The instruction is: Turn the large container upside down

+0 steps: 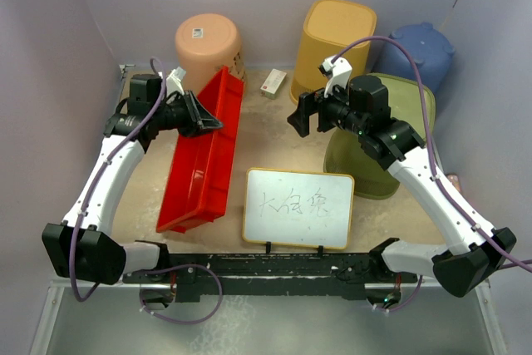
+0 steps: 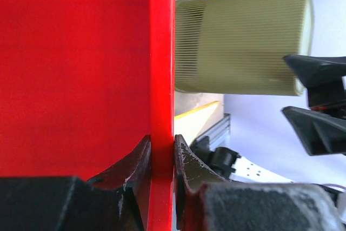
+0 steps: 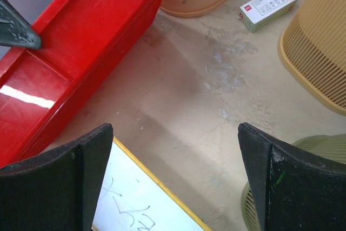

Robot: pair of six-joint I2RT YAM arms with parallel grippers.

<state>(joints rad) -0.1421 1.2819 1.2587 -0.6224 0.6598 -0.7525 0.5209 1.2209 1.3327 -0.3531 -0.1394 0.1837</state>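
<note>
The large container is a long red bin (image 1: pixel 202 168), tipped up on its long side at the table's left, its inside facing left. My left gripper (image 1: pixel 208 120) is shut on its upper long rim; in the left wrist view the jaws (image 2: pixel 162 150) pinch the red wall (image 2: pixel 81 68) from both sides. My right gripper (image 1: pixel 302 118) is open and empty, hovering above the bare table middle, right of the bin. The right wrist view shows its wide-open gripper (image 3: pixel 175 150) and the bin (image 3: pixel 81 41) at upper left.
A whiteboard (image 1: pixel 299 207) lies in front of centre. An upturned peach bucket (image 1: pixel 208 43), a yellow basket (image 1: pixel 332 35), a blue container (image 1: pixel 420 51) and a small box (image 1: pixel 273 83) stand at the back. An olive ribbed basket (image 1: pixel 391 164) sits under the right arm.
</note>
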